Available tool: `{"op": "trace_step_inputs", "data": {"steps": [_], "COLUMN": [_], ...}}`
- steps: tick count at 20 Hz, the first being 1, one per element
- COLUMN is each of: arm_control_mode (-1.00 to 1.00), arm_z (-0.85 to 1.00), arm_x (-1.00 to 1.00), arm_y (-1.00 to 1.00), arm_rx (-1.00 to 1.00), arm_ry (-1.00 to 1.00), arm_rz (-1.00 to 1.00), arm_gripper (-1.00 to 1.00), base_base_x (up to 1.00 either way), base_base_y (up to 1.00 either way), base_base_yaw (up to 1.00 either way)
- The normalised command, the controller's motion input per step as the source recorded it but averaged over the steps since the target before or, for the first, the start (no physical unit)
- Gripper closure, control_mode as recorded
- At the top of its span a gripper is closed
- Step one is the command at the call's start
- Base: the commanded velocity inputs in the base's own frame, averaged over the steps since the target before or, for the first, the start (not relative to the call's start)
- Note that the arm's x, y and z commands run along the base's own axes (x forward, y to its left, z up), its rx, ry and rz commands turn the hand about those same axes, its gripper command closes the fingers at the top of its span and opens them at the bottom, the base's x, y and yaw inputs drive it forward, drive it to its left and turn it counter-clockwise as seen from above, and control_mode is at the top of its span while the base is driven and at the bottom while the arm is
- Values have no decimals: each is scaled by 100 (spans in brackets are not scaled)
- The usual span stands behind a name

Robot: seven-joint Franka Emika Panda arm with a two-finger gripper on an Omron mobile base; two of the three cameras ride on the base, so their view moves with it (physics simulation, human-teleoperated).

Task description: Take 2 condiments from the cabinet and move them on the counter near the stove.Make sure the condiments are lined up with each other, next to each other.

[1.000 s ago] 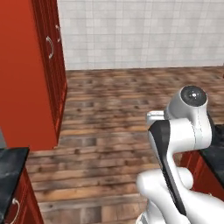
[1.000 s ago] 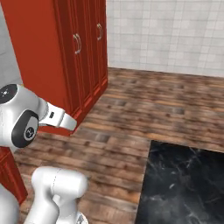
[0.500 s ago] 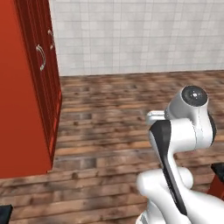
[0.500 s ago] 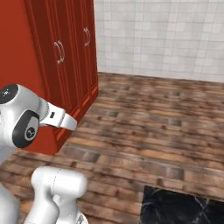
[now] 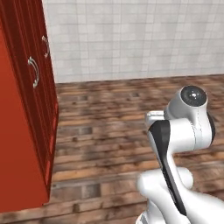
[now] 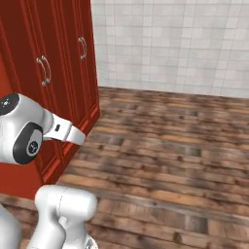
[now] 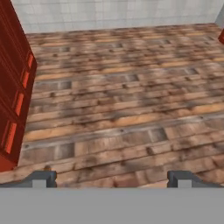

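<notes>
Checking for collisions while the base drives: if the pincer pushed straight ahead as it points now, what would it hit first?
Most likely the wooden floor; the open pincer looks down onto bare planks, red cabinets off to the side.

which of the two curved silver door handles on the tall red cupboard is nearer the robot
In the right base view, the lower-left handle, larger and closer to the arm, is nearer; the other handle sits further along the tall red cupboard, toward the tiled wall.
</notes>
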Motion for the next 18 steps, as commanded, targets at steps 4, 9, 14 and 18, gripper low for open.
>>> {"op": "trace_step_inputs", "data": {"steps": [4,9,14,18], "arm_control_mode": [100,100,100,100], "arm_z": [0,0,0,0], "arm_x": [0,0,0,0], "arm_y": [0,0,0,0], "arm_rx": [0,0,0,0], "arm_ry": [0,0,0,0], "arm_rz": [0,0,0,0], "arm_gripper": [-100,-100,-100,-100], "base_base_x": [100,82,1,66], "base_base_y": [1,4,4,52], "base_base_yaw": [-14,-46,-96,-66]}}
